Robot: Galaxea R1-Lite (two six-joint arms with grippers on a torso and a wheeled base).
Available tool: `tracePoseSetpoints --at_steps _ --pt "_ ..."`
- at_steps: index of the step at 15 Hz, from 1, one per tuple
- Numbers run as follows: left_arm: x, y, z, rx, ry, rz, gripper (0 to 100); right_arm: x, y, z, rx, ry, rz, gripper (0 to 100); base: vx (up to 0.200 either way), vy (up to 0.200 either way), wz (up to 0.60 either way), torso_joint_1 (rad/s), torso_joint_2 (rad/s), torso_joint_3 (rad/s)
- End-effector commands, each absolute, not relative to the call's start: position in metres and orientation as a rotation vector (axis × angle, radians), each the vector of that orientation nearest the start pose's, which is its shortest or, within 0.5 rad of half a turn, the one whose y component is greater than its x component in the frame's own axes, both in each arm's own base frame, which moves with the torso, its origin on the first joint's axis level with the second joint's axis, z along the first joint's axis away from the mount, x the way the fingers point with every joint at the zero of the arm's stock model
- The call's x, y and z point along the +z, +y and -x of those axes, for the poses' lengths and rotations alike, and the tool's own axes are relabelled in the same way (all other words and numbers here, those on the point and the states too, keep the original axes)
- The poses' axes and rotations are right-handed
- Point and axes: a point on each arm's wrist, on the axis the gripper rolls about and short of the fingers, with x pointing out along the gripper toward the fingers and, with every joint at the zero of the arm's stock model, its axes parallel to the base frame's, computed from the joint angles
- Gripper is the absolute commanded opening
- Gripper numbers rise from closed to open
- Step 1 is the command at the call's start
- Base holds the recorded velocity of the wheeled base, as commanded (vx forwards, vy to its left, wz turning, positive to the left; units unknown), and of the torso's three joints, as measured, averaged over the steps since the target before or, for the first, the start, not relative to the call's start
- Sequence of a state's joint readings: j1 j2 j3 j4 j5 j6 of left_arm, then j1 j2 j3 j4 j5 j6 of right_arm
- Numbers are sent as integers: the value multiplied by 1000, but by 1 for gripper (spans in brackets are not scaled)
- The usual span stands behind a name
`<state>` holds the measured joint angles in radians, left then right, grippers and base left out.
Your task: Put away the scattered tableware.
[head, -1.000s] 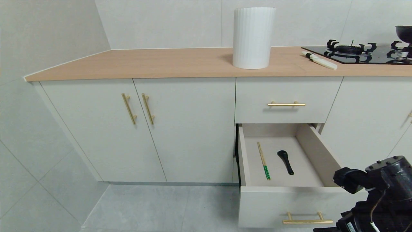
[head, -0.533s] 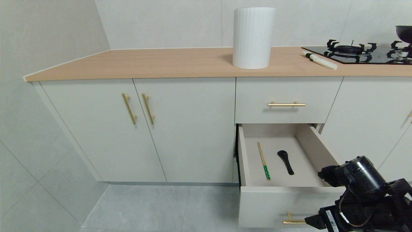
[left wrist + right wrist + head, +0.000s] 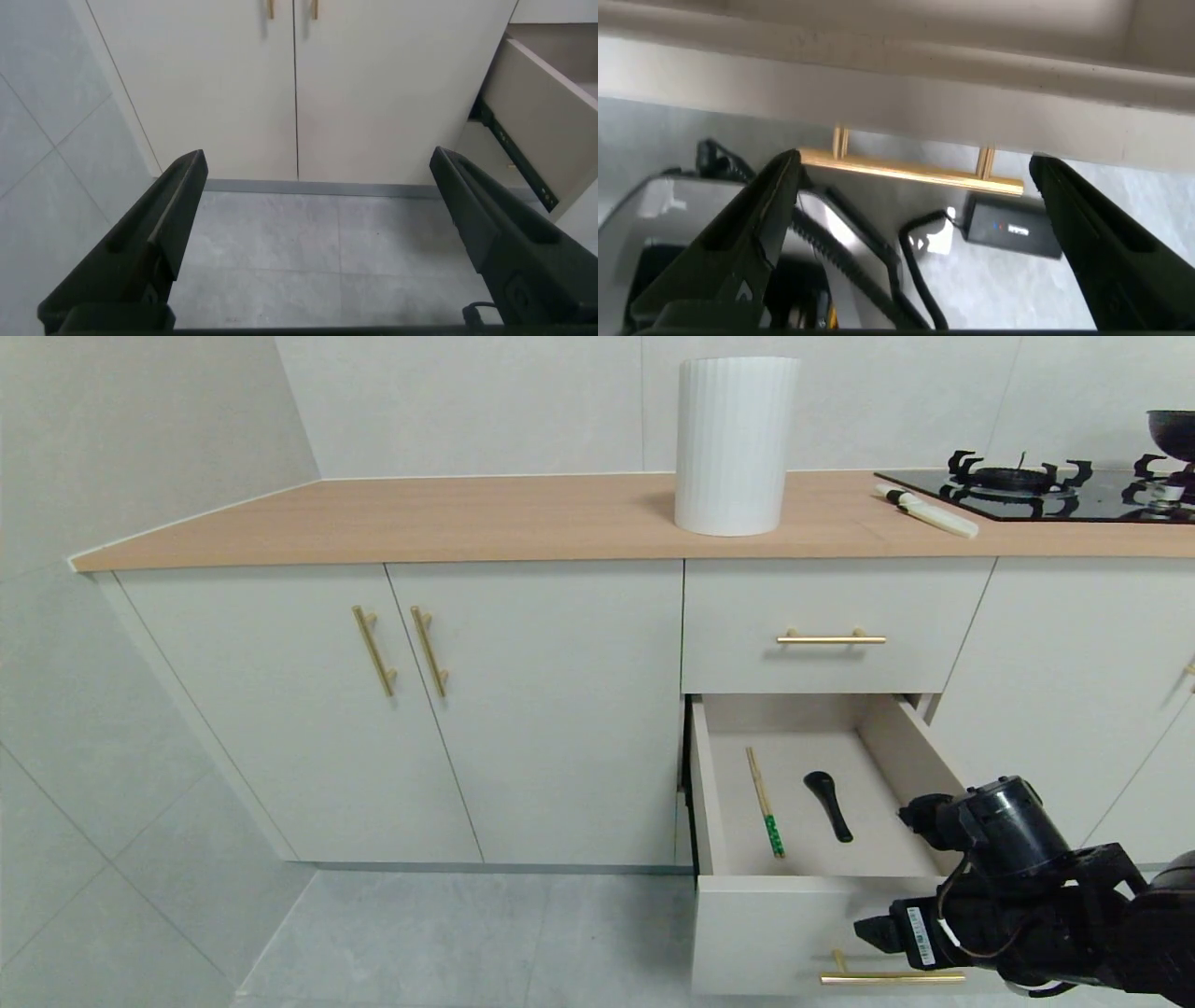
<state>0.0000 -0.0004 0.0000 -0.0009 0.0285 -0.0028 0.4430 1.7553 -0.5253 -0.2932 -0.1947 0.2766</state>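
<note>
Our left gripper (image 3: 318, 161) hangs low before the cabinet doors (image 3: 280, 84), jaws spread wide and empty, well apart from the work. Further right, the chopsticks (image 3: 766, 803) and the black spoon (image 3: 829, 805) lie side by side inside the open drawer (image 3: 707, 803), both running front to back. On the drawer front the gold handle (image 3: 910, 171) runs level, side to side, and our right gripper (image 3: 913, 161), also wide and holding nothing, is near it with its opening along the bar. We judge the right arm the nearer, and a straight push inward should shut the drawer
</note>
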Motion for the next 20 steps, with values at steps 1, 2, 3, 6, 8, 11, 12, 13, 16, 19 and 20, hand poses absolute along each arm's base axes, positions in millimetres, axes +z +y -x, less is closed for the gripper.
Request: tracePoseSetpoints --at_steps 1,2,3,6,8,11,12,13,16,19,20 --pt "76 1 23 29 -2 3 100 72 103 -227 100 895 38 100 0 0 0 0 0 0" --pt "76 1 23 29 -2 3 100 71 104 -229 97 880 36 100 0 0 0 0 0 0" --pt "76 1 23 29 -2 3 100 71 105 -231 93 866 33 100 0 0 0 0 0 0" --pt "76 1 23 29 -2 3 100 70 108 -239 98 811 20 100 0 0 0 0 0 0" --pt "76 1 23 29 -2 3 100 70 108 -248 92 788 11 100 0 0 0 0 0 0" --pt "76 1 23 29 -2 3 100 74 110 -265 81 758 -3 100 0 0 0 0 0 0" --pt "76 1 23 29 -2 3 100 75 112 -269 82 749 -5 100 0 0 0 0 0 0" --pt "76 1 23 29 -2 3 100 76 113 -274 83 744 -7 100 0 0 0 0 0 0" --pt "76 1 23 29 -2 3 100 75 115 -290 81 723 11 100 0 0 0 0 0 0" --pt "76 1 23 29 -2 3 100 78 118 -308 75 693 0 100 0 0 0 0 0 0" --pt "76 1 23 29 -2 3 100 77 119 -312 74 688 2 100 0 0 0 0 0 0"
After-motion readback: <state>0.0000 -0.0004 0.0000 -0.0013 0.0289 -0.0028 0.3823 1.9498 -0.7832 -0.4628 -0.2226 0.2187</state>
